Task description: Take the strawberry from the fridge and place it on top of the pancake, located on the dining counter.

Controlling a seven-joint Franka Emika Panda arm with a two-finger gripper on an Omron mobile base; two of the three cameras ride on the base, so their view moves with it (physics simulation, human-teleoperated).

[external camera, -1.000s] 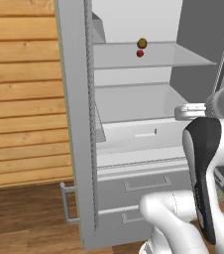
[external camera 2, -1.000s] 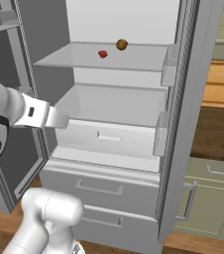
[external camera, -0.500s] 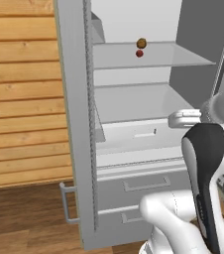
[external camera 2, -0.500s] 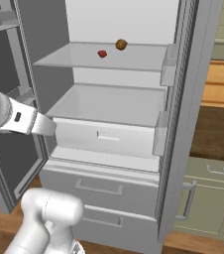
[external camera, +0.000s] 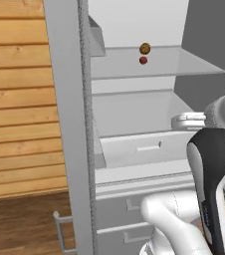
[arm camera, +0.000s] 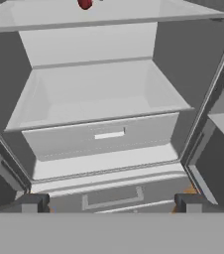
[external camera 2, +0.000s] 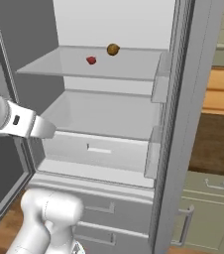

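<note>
1. Fridge [external camera 2: 109,149] door stands open, exposing the white shelves and the drawers below, so the interior is reachable from the front.
2. Tool [arm camera: 111,202] is outside the cabinet, level with the lower shelf, jaws spread wide and empty; likely an approach pose that keeps the aperture ready for a small item.
3. Strawberry [external camera 2: 91,60] rests on the upper shelf [external camera 2: 134,72], well above the tool and near a brownish-orange ball [external camera 2: 113,49], not touching it.
4. Strawberry appearance: tiny, red, roundish, far smaller than the jaw span; expect a delicate pinch.
</note>
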